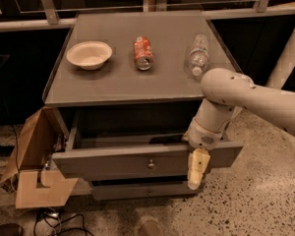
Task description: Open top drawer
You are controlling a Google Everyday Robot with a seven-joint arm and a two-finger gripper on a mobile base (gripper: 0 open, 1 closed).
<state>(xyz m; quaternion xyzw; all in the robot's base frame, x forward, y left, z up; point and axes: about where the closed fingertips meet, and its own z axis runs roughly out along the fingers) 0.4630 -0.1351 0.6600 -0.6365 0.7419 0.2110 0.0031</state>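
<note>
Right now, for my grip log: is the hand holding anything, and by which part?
Cannot be told. The hand hangs down over the front of the top drawer, right of its knob; no hold on it shows.

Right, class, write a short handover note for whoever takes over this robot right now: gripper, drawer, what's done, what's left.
Gripper: pointing down over the front of the top drawer, right of its brass knob.
Top drawer: pulled well out of the cabinet; the drawer below looks shut.
Done: the opening pull, largely.
Left: pull further if needed, then back the arm away.
</note>
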